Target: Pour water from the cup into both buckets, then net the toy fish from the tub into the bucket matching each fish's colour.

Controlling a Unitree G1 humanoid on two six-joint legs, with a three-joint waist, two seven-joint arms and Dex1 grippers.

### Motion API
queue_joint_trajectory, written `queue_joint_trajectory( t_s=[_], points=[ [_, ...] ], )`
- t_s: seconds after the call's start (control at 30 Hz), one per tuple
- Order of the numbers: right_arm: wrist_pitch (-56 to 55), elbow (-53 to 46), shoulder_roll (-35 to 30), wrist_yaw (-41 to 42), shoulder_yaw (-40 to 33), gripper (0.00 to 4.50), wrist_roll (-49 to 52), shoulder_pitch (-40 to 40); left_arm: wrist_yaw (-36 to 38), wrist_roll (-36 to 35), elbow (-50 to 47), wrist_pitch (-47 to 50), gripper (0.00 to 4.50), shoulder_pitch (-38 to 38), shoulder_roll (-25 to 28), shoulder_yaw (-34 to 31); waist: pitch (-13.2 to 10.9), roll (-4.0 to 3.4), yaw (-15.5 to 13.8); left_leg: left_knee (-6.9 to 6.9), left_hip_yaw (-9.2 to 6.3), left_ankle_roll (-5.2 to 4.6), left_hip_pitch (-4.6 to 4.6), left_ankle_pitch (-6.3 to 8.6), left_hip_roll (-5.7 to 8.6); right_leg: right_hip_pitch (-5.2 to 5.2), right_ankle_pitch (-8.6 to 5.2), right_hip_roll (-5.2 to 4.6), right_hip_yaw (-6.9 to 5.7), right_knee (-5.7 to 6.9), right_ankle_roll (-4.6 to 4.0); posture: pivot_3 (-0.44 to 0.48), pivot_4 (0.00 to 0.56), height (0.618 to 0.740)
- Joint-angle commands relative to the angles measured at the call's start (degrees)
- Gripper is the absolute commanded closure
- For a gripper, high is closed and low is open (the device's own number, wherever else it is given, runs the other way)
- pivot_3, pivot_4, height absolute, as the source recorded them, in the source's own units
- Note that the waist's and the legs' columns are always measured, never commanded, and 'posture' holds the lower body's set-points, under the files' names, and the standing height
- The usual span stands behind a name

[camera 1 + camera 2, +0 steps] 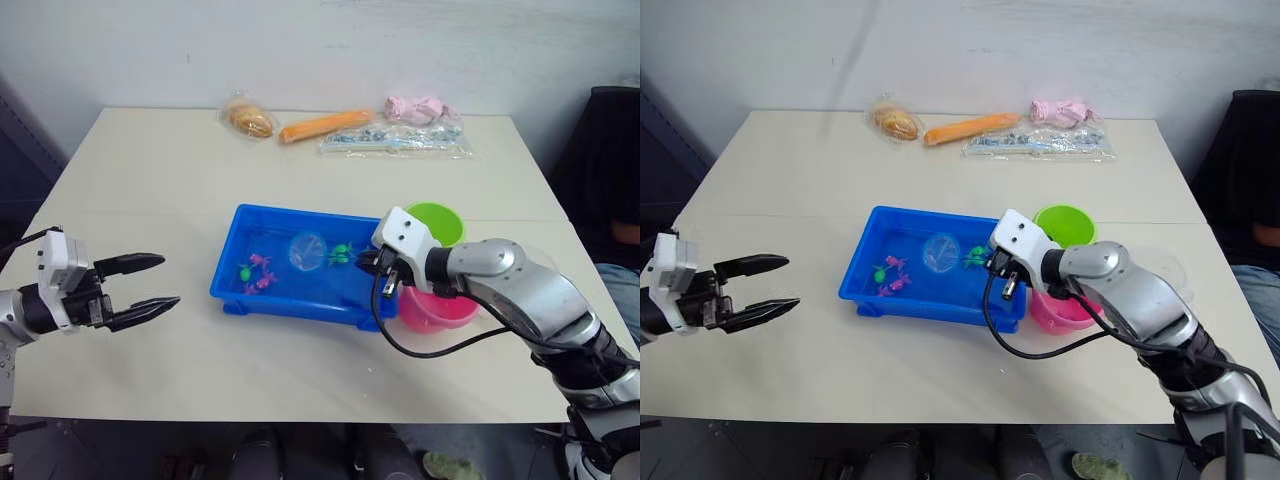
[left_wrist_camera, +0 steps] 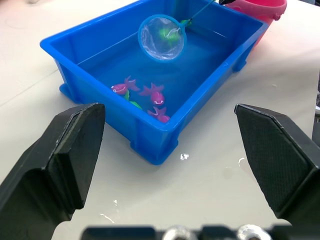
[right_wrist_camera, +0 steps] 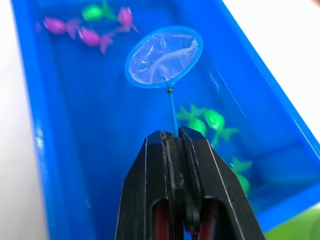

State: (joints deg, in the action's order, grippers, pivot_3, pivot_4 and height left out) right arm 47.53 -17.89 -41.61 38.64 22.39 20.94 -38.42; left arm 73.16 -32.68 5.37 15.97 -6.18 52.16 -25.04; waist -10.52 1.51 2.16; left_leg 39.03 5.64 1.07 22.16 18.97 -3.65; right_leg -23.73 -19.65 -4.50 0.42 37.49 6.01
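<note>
Right gripper (image 3: 177, 137) is clamped tight on the thin handle of the net (image 3: 164, 56), pinching it near the handle's end. Net ring hangs over the middle of the tub (image 1: 232, 272), which sits centre-table; whether the mesh touches the water I can't tell. No fish in the mesh that I can see.

Left gripper (image 1: 148, 283) is spread wide, holding nothing, hovering over the table well left of the tub.

Fish: pink fish (image 2: 153, 93) cluster toward the tub's left near part with one green among them; green fish (image 3: 212, 120) lie at the right end, just beside the gripper. Green bucket (image 1: 437, 221) is just right of the tub on the far side, pink bucket (image 1: 437, 309) just right on the near side, partly behind the arm.

Handling, as a guess: net is very light, handle thin and likely slick when wet, so it could twist in the pinch; grip at the handle end gives reach but little control. Mesh is soft. Fish are tiny, light, probably slide off easily, so scoop from under and lift level.

Snack bags (image 1: 392, 137) lie along the far edge.
</note>
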Motion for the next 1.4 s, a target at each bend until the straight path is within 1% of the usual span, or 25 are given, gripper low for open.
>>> queue_joint_trajectory(
  t_s=[0.03,0.2,0.57,0.9,1.17,1.4],
  points=[
    [0.6,0.5,1.9,2.0,0.6,4.50,-1.5,-2.2,0.4,0.2,-1.0,-0.8,0.04,-0.5,0.4,0.6,0.0,-0.01,0.1,0.00,0.01,0.00,0.01,0.00,0.01,0.00,0.00,0.00,0.00,0.00,0.00,0.000,0.150,0.740],
    [2.2,4.6,5.0,2.5,1.6,4.50,-3.6,-4.6,0.0,0.1,-1.4,-1.2,0.04,-0.7,0.2,1.0,0.0,-0.01,0.4,0.01,0.00,0.00,0.01,0.00,0.01,0.00,0.00,0.00,-0.01,0.01,0.00,0.000,0.150,0.740],
    [5.6,6.8,9.9,5.9,2.1,4.50,-4.1,-6.3,-0.7,0.1,-1.3,-1.8,0.04,-1.3,-0.3,1.7,0.0,-0.01,1.1,0.01,-0.01,0.00,0.05,0.00,0.00,-0.01,0.00,-0.01,-0.06,0.14,0.00,0.000,0.150,0.740],
    [4.5,9.2,12.9,7.4,2.4,4.50,-5.2,-6.8,-1.4,-0.1,-1.1,-2.0,0.04,-1.7,-0.5,2.1,0.0,-0.01,1.1,0.01,-0.02,0.01,0.06,0.00,0.01,0.00,0.00,-0.01,-0.09,0.16,0.00,0.000,0.150,0.740],
    [2.8,12.9,14.9,8.6,4.5,4.50,-7.9,-7.9,-1.5,-0.2,-1.0,-1.9,0.04,-1.9,-0.4,2.3,0.0,-0.01,1.1,0.01,-0.02,0.01,0.05,-0.01,0.00,0.00,0.00,0.00,-0.10,0.19,0.00,0.000,0.150,0.740],
    [0.8,16.2,18.4,8.7,4.0,4.50,-9.3,-9.2,-1.4,-0.1,-0.6,-2.1,0.04,-2.1,-0.4,2.4,0.0,-0.01,1.2,0.01,-0.03,0.03,0.05,-0.01,-0.01,-0.01,0.00,0.01,-0.12,0.22,-0.01,0.000,0.150,0.740]
  ],
)
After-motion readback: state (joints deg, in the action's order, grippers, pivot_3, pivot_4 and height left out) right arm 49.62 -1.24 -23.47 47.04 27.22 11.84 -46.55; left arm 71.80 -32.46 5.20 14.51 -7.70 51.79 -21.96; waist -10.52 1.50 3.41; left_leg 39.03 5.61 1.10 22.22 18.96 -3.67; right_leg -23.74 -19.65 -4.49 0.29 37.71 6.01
